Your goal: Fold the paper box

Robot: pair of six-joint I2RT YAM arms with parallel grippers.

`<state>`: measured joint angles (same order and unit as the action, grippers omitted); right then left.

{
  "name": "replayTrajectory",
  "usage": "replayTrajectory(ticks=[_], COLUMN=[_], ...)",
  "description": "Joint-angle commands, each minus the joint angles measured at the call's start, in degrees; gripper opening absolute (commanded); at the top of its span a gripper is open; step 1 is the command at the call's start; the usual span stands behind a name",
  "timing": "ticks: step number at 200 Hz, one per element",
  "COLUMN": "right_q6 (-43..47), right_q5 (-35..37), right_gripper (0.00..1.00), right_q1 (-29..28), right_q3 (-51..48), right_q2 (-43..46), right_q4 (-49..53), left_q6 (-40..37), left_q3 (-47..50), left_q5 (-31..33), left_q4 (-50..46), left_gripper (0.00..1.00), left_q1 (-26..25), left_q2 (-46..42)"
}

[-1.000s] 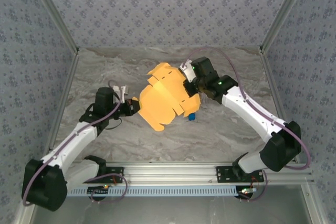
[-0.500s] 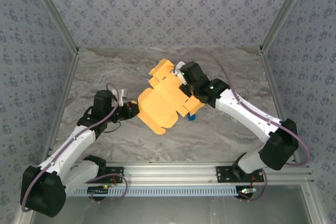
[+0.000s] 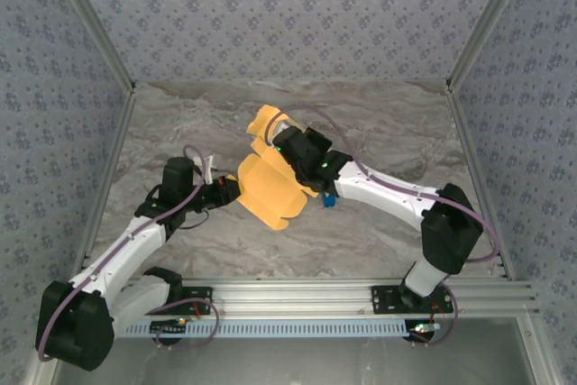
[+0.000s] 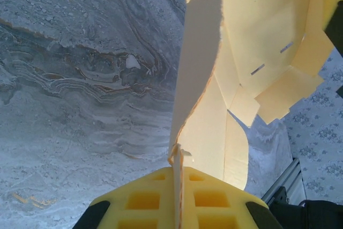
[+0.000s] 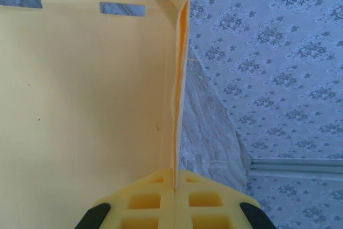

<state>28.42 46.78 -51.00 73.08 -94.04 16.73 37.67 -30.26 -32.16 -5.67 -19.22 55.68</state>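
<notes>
Left pincer (image 3: 232,188) is clamped shut on a flap edge of the paper box (image 3: 269,188), and your right pincer (image 3: 290,144) pinches a folded edge on the opposite side. Your sheet curves between them over the counter (image 3: 180,123), with a blue block (image 3: 329,200) near the right pincer.

Your left arm reaches forward and inward with its elbow low, its claw (image 3: 232,189) pinched flat on an edge of the paper box (image 3: 266,191). Your right arm stretches well leftward across the centre. Its claw (image 3: 279,143) is likewise clamped on the paper box.
</notes>
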Motion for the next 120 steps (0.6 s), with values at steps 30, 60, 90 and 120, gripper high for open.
replayTrajectory(ticks=[30,60,90,120], right_q6=[0.80,-2.86,-7.05,-10.57], right_q5=[-2.47,-12.65,-23.15,-30.19], right_gripper=[0.00,0.00,0.00,0.00], right_q1=[0.02,1.69,3.53,5.81], right_q3=[0.03,0.13,0.22,1.63], right_q2=[0.35,1.47,1.43,-0.36], right_q4=[1.45,6.26,9.27,12.21], left_q6=[-1.45,-2.12,-3.19,-5.92], left_q3=[1.97,3.74,4.99,3.28], left_q5=[-0.35,2.38,6.84,16.32], left_q4=[0.93,0.75,0.19,-5.82], left_gripper=[0.00,0.08,0.25,0.48], left_q1=[0.07,0.06,0.06,-0.34], left_q2=[1.68,3.06,4.98,4.48])
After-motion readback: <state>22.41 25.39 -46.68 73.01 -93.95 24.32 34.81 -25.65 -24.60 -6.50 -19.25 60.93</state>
